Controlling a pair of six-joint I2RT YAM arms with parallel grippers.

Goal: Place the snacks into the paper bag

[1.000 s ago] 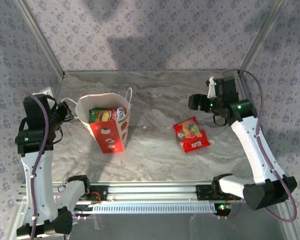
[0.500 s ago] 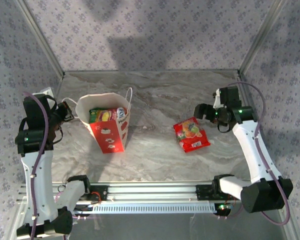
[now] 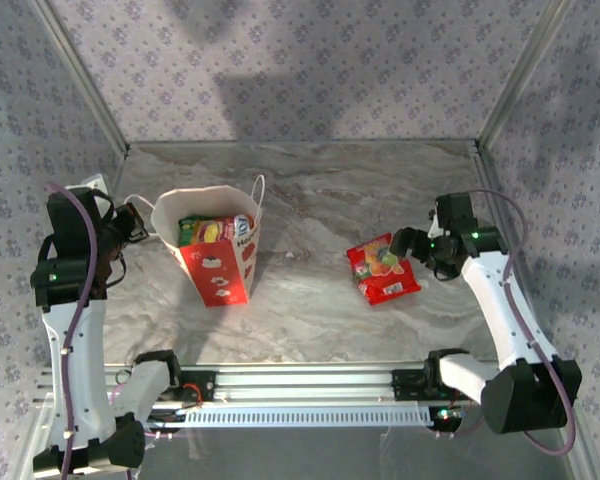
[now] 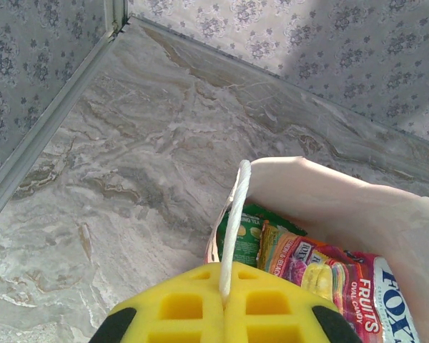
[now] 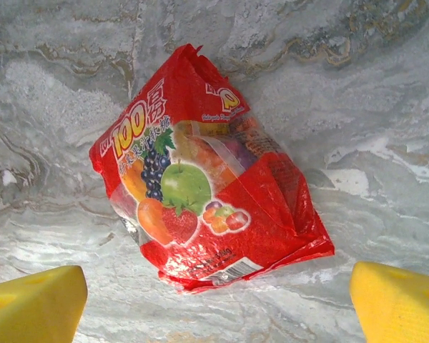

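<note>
A red snack packet (image 3: 382, 269) lies flat on the table (image 3: 310, 190), well to the right of the paper bag (image 3: 220, 262). It is a glossy, crinkled pouch (image 5: 207, 207) with a torn-looking top corner, printed with grapes, an apple and a strawberry. The right claw (image 3: 405, 243) hangs over the packet's edge farthest from the bag. Its yellow foam pads (image 5: 32, 304) are spread wide, wider than the pouch, and hold nothing.

The bag stands upright with its mouth open. It is stiff white paper above and red below, with strawberry prints. More packets in the bag (image 3: 215, 229) show at the mouth: green, orange and a red-and-white fruit-candy one (image 4: 322, 275). On the bag's left side, the left claw (image 4: 225, 314) has its waffle-patterned yellow pads pressed together on the white twisted cord handle (image 4: 232, 229). The cord rises taut from the bag's rim. The table is smooth grey-brown marbled stone.
</note>
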